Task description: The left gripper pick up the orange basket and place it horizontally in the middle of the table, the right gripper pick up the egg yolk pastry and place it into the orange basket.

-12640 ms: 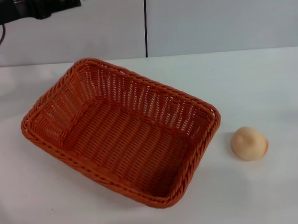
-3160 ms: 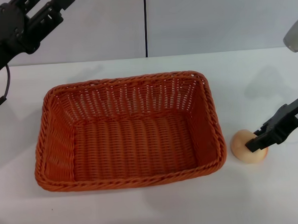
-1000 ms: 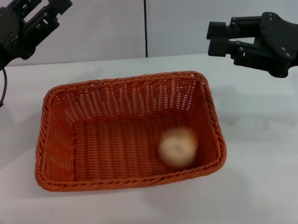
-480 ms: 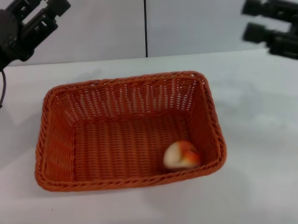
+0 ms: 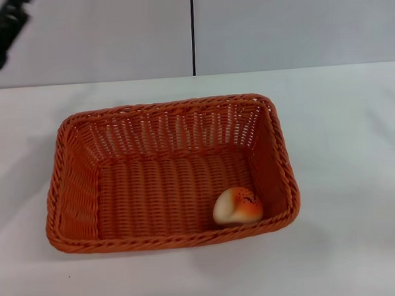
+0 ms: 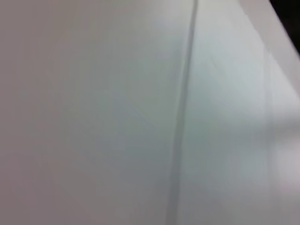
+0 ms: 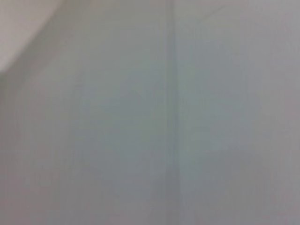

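Note:
The orange basket (image 5: 74,194) lies lengthwise across the middle of the white table (image 5: 351,166). Inside it, the egg yolk pastry (image 5: 237,206) rests on its side in the near right corner, its orange-browned face turned up and to the right. My left gripper (image 5: 2,32) is only a dark blur at the far left top corner of the head view, high above the table and well away from the basket. The right gripper is out of view. Neither wrist view shows any task object.
A pale wall with a dark vertical seam (image 5: 193,32) rises behind the table. Both wrist views show just this wall and a seam line (image 6: 180,117) (image 7: 172,117). White tabletop surrounds the basket on every side.
The right gripper has left the head view towards the upper right. The left gripper has pulled back into the top left corner. The pastry has settled still in the basket's near right corner.

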You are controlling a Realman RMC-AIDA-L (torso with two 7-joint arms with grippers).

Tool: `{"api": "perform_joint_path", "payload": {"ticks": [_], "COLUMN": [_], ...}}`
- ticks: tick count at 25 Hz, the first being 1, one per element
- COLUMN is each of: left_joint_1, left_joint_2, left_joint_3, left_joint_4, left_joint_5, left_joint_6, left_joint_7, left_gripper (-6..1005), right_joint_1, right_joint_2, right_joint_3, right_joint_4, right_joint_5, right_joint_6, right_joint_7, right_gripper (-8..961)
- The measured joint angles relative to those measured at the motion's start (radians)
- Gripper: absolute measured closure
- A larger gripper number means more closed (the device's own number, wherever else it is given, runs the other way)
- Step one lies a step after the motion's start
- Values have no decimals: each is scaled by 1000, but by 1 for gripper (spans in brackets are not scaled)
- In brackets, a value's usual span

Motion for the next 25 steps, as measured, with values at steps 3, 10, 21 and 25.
{"api": "perform_joint_path", "payload": {"ticks": [3, 10, 21, 25], "left_joint_1": [3, -2, 21, 43], "left_joint_2": [-1, -5, -4, -3], "left_joint_3": [-12, -45, -78, -72], "left_joint_4": [-71, -284, -354, -352], "left_joint_5": [-62, -237, -279, -274], "left_joint_6": [16, 26, 45, 61], "left_joint_7": [119, 479, 555, 556], "left_gripper": [338, 337, 347, 347], "right_joint_1": [-12, -36, -42, -43], "right_joint_2": [1, 3, 5, 5], "right_joint_3": [167, 517, 656, 679], "right_joint_4": [132, 344, 443, 457], "right_joint_5": [5, 24, 27, 28], "right_joint_6": [3, -4, 51, 62], "right_joint_7": [-124, -260, -391, -391], "right_gripper": [303, 304, 304, 304]}}
